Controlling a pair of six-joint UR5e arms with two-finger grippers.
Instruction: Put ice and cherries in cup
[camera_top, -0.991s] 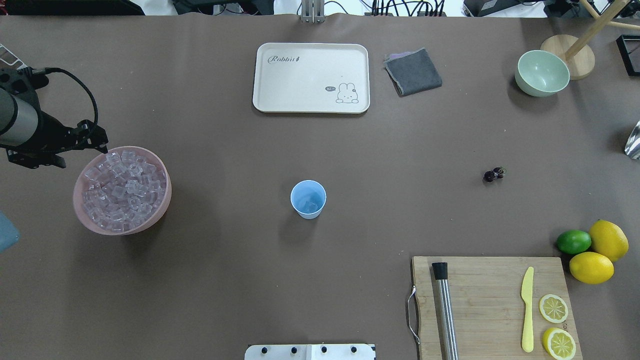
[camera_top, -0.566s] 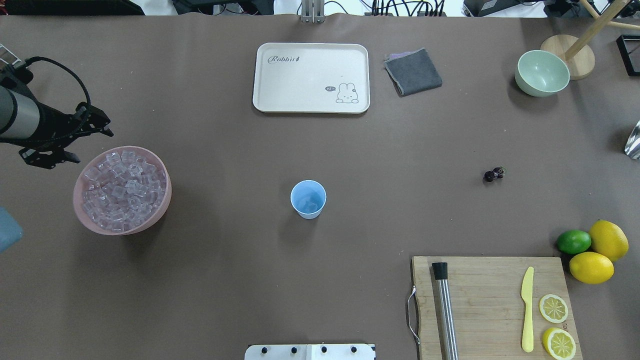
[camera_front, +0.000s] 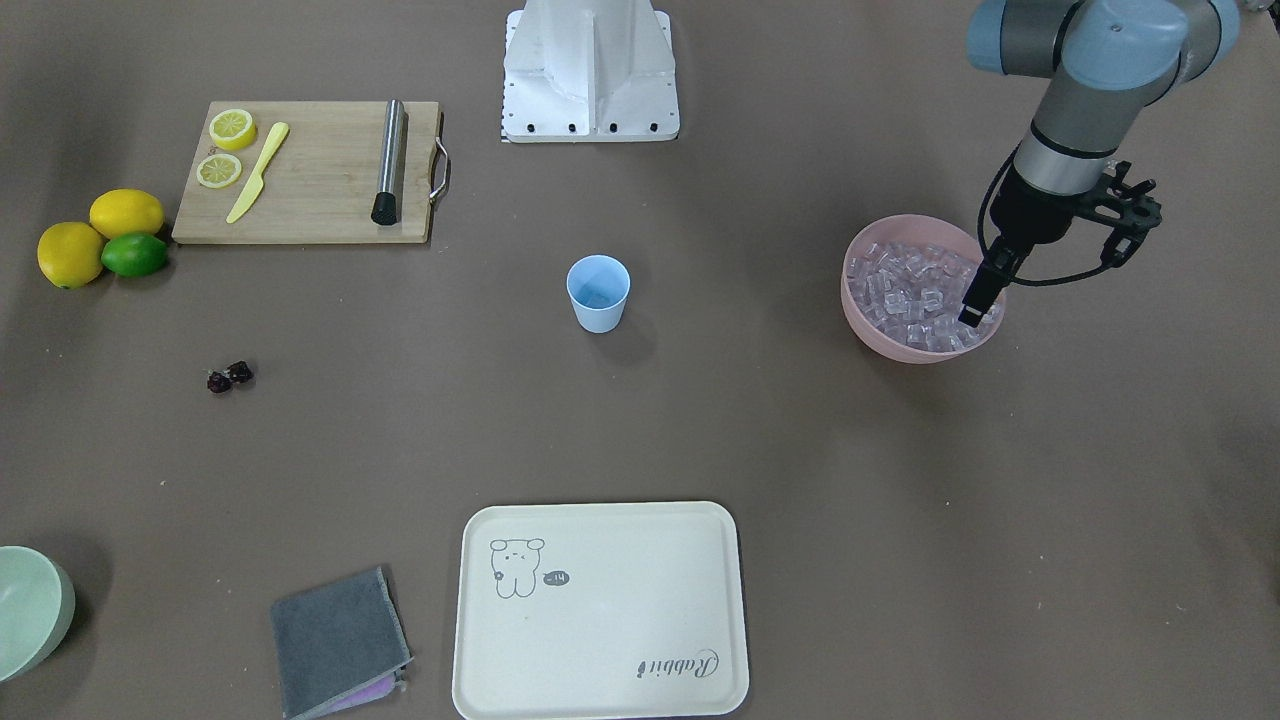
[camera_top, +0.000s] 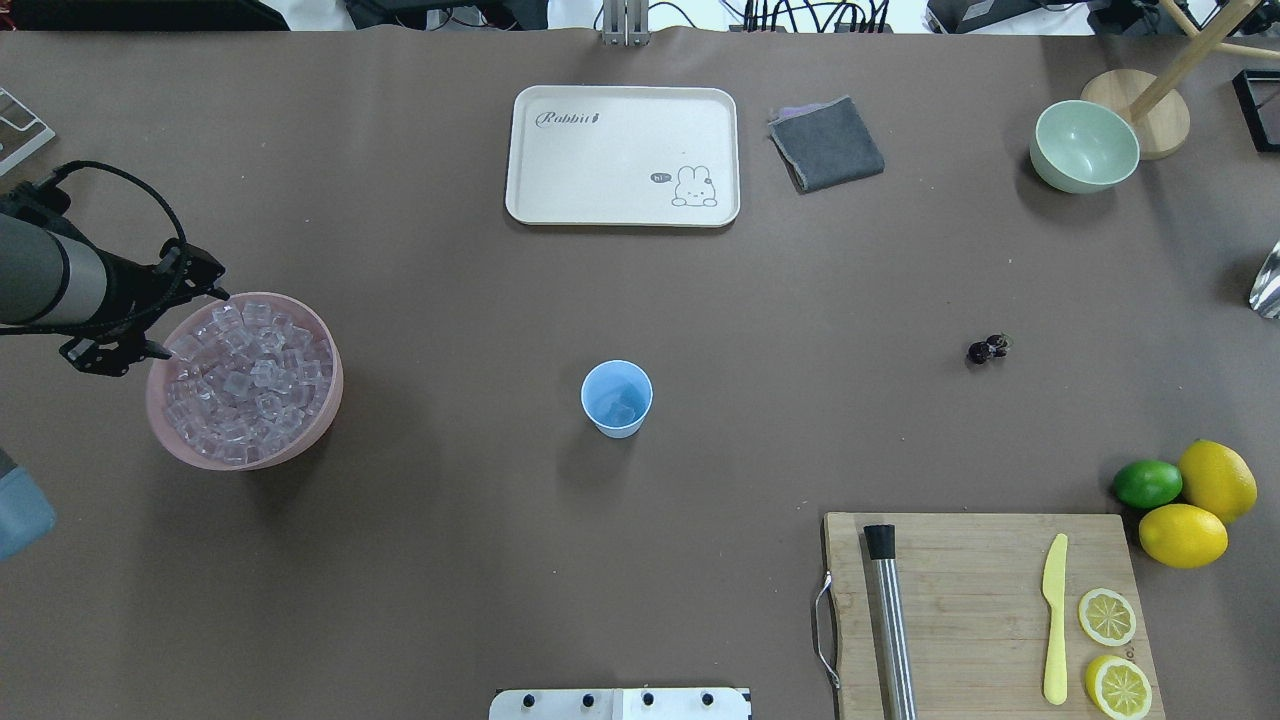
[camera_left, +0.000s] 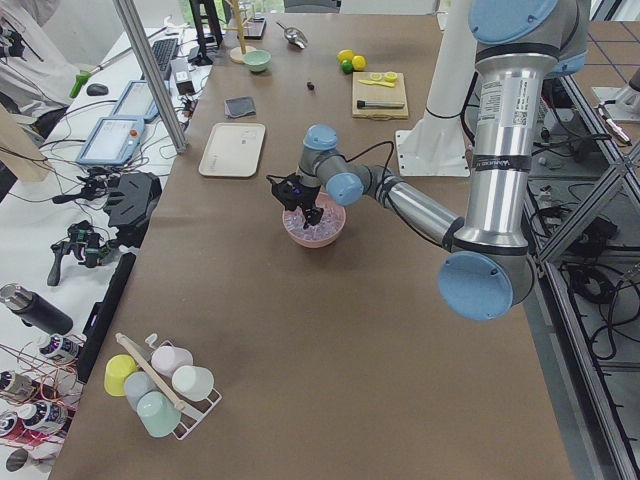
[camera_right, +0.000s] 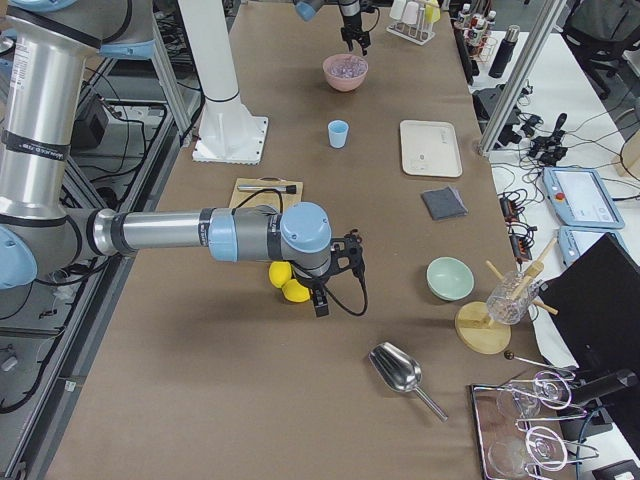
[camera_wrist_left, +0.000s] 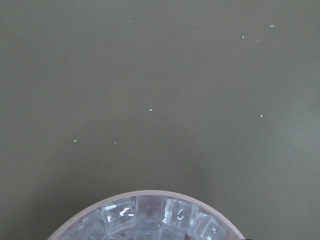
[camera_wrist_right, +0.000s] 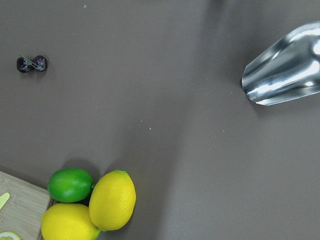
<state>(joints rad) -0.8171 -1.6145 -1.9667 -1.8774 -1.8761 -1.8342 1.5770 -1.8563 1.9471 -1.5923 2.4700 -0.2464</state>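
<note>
The counter (camera_top: 450, 560) is covered with a plain brown sheet. The left pincer (camera_top: 192, 322) hangs over the left edge of the pink bowl (camera_top: 325, 425), which stands on the counter directly beneath it. Well off to the pincer's right the cup (camera_top: 616, 398) stands upright, and farther right again lie the cherries (camera_top: 987, 349). Ahead of the pincer and to its right lie the cream tray (camera_top: 622, 155), a folded grey cloth (camera_top: 826, 143) and the pale green bowl (camera_top: 1085, 146). Far to its right, nearer the robot, sit the cutting board (camera_top: 970, 600), two lemons (camera_top: 1183, 535) and a lime (camera_top: 1147, 483), the fruit touching. A metal scoop (camera_right: 398, 372) lies at the far right end.
</note>
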